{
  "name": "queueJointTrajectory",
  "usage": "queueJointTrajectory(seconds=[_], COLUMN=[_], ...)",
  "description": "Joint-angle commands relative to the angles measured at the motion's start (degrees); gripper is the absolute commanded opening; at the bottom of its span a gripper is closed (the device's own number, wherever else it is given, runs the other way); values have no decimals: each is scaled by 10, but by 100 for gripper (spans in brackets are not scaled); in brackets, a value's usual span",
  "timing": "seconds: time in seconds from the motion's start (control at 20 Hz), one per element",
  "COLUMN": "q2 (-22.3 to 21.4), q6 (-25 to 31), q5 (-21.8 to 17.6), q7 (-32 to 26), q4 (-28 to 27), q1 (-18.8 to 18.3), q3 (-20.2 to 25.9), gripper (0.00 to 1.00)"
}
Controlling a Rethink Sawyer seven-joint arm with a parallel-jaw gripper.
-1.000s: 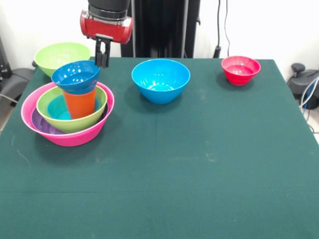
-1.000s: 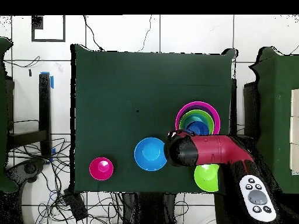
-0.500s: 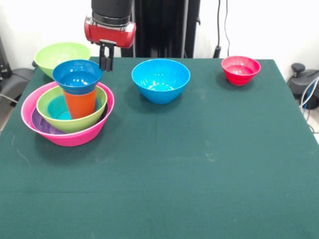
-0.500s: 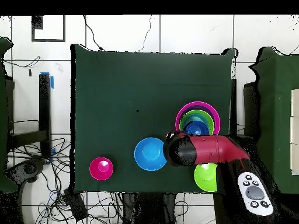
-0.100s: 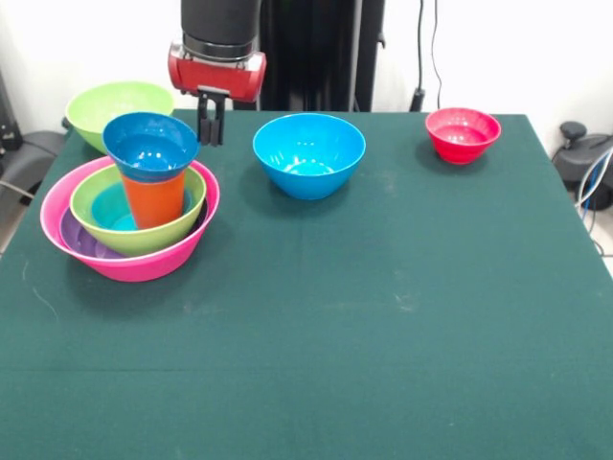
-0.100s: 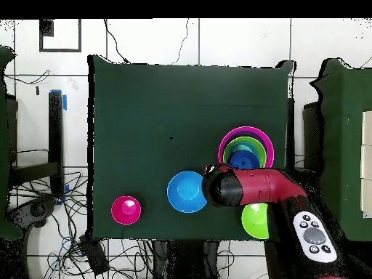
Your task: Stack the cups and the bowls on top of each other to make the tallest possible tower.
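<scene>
Tool (image 5: 210, 129) is held empty, fingers close together, just behind the tower (image 5: 134, 216) — pink base, orange cup (image 5: 153, 198) capped w/ blue bowl (image 5: 149, 146) — at table (image 5: 383, 307) edge.

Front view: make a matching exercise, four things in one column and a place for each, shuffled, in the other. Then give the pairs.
Things
1. small blue bowl
2. red bowl
3. orange cup
4. large blue bowl

Places
A. alone on the cloth near the table's far corner
B. standing inside the nested bowls
C. perched on top of the cup
D. alone on the cloth beside the gripper

Pairs: 1-C, 2-A, 3-B, 4-D
</scene>
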Motion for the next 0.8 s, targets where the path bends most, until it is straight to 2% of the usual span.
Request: queueJointTrajectory(seconds=[0.05,0.2,0.45,0.8], q2=[-1,-26,-96,-155], q6=[-19,-3,47,123], q5=[-38,-31,-5,22], q7=[-50,-59,-94,-142], q4=[-2,10,42,54], q1=[4,3,-9,-30], q3=[52,52,57,75], gripper=[0,0,0,0])
